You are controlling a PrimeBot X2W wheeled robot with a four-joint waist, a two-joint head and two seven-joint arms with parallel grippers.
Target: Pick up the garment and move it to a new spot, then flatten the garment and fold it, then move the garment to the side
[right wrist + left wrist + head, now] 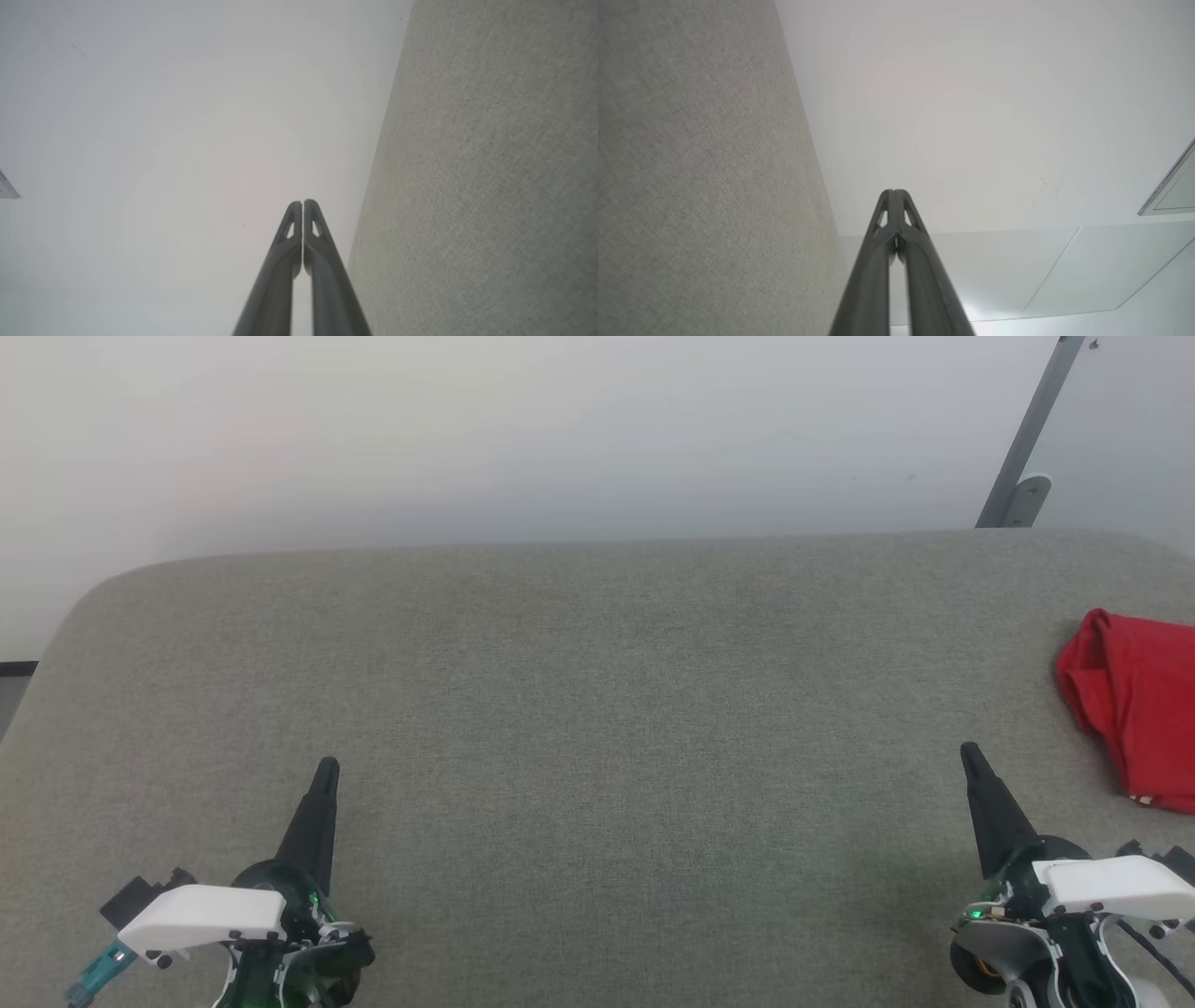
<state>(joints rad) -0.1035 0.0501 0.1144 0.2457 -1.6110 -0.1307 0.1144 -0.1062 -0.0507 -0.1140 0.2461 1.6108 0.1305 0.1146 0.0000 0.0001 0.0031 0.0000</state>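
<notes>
Garment (1134,705) heaped far right, long axis near-to-far; left hand (327,767), right hand (968,751) closed, empty.

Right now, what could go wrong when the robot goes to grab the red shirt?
1. The red shirt lies bunched at the head view's far right, partly cut off, so the grab spot may be misjudged.
2. Bunched cloth means the right claw might pinch several layers, making flattening harder.
3. That claw is shut; unless it opens first, it may just push the shirt.
</notes>
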